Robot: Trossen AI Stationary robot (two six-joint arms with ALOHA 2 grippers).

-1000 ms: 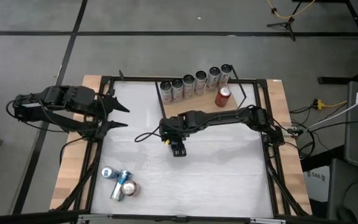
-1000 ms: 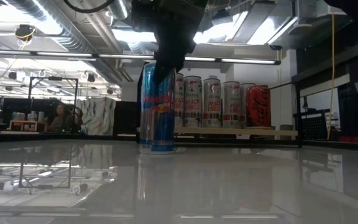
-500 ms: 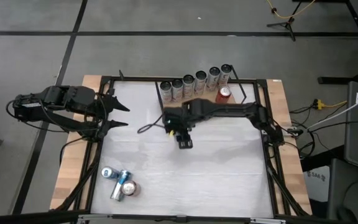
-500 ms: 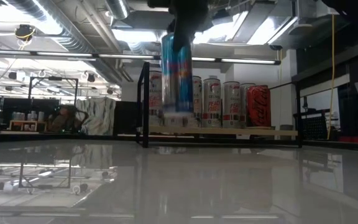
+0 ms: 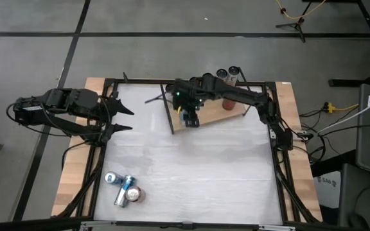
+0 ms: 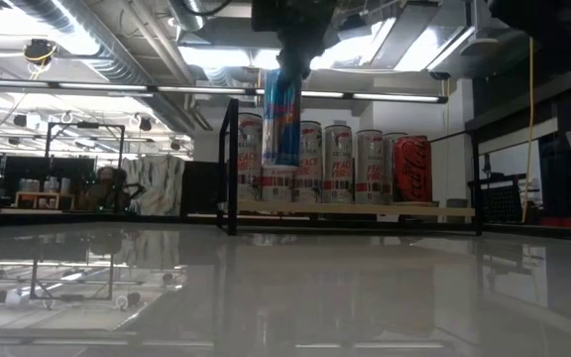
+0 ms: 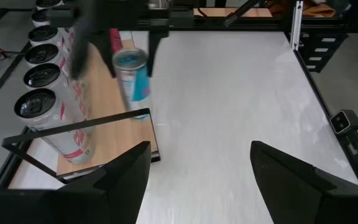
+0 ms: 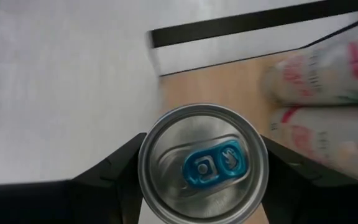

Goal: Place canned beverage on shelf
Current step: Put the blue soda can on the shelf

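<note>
Cans on shelf, table

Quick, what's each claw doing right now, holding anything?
Left claw: open, empty, waiting at the table's left edge.
Right claw: shut on the blue energy drink can, held in the air over the shelf.

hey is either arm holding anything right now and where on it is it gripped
Yes. The right tool holds a blue and silver can by its upper sides, just below the rim, upright in the air over the shelf. The left tool is open and holds nothing.

Blue-silver can; light-brown shelf; red can; white table.
</note>
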